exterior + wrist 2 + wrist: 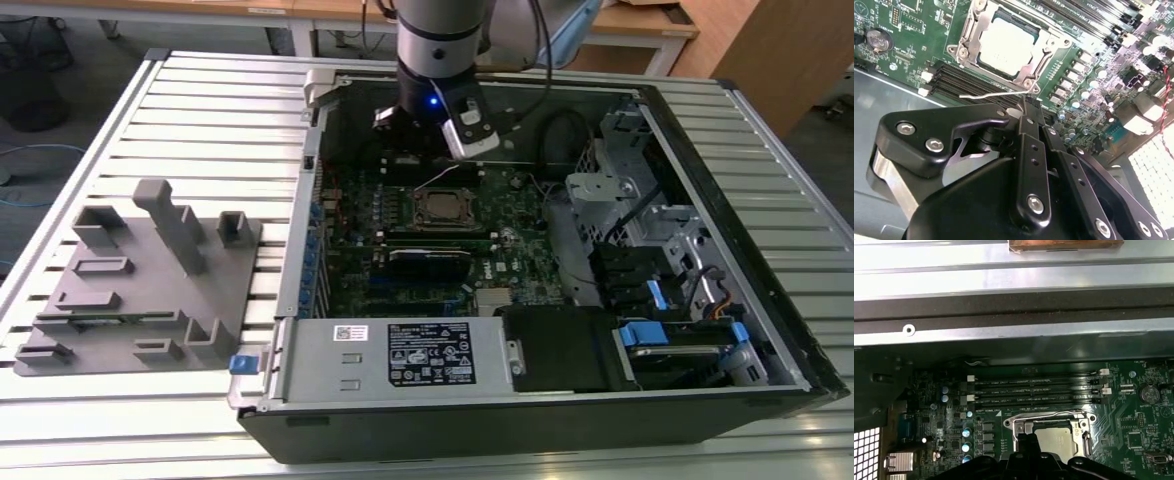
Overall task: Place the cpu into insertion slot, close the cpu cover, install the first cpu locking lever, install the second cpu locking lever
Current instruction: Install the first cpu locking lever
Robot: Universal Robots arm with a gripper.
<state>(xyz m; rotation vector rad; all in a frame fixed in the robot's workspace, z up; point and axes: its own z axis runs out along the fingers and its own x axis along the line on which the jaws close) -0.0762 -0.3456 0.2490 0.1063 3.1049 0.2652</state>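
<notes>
The cpu (1006, 42) lies flat in the socket, its dull silver top showing through the window of the cpu cover (973, 30), which lies down around it. In the exterior view the socket (441, 207) sits mid-board under the arm. One thin wire locking lever (989, 94) stands up off the board beside the socket, also seen as a pale wire (441, 178). My gripper (1030, 102) is shut, its black fingertips right next to that lever near its socket end; whether they touch it is unclear. In the first wrist view the gripper (1026, 437) hangs at the socket's edge, beside the cpu (1056, 440).
Black memory slots (969, 80) run just beside the raised lever. The case's metal wall (1004, 305) rises close behind the socket. A power supply (400, 355) and drive bays (667, 260) fill the case's near side. A grey fixture block (134, 280) stands at the exterior view's left.
</notes>
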